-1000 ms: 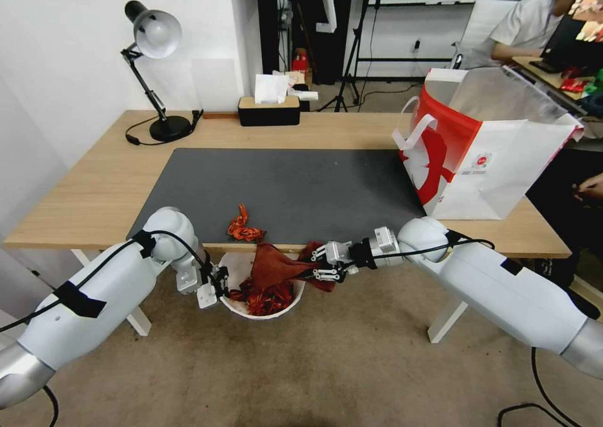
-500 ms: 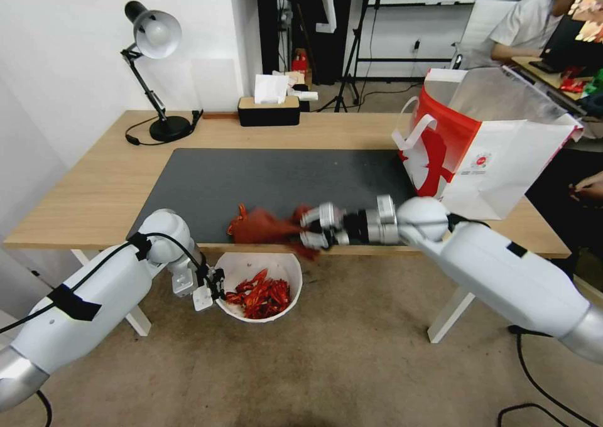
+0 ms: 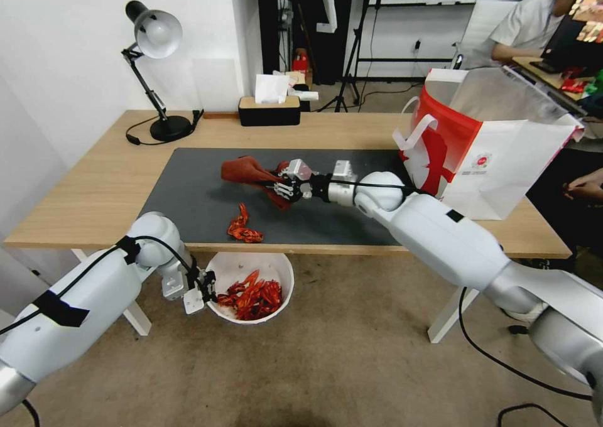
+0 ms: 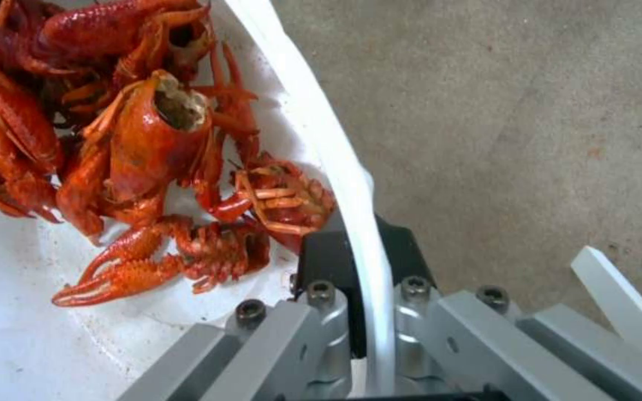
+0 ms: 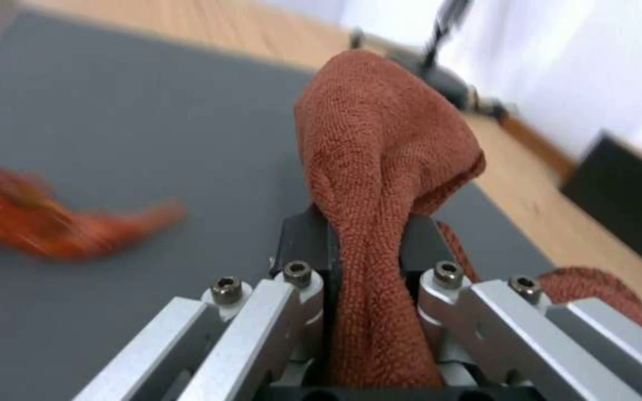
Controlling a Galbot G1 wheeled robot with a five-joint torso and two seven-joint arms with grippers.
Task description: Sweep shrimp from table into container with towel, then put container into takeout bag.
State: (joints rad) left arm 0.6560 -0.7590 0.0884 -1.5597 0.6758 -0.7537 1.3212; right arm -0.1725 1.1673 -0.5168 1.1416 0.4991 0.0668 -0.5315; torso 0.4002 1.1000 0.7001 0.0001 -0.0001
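While the right gripper (image 3: 281,185) hung over the middle of the dark mat (image 3: 352,220), its jaws were clamped tight on the towel (image 3: 246,169), which bunched up past the fingertips. Up close, the right wrist view showed the cloth squeezed between both pads. Meanwhile the left gripper (image 3: 205,287) sat below the table (image 3: 81,194) edge, pinching the rim of the container (image 3: 276,267); its wrist view showed one pad inside the wall, one outside, shrimp (image 4: 135,139) piled inside. A few shrimp were left on the mat's near edge. Over on the right stood the takeout bag (image 3: 502,163), with a red logo but no readable text.
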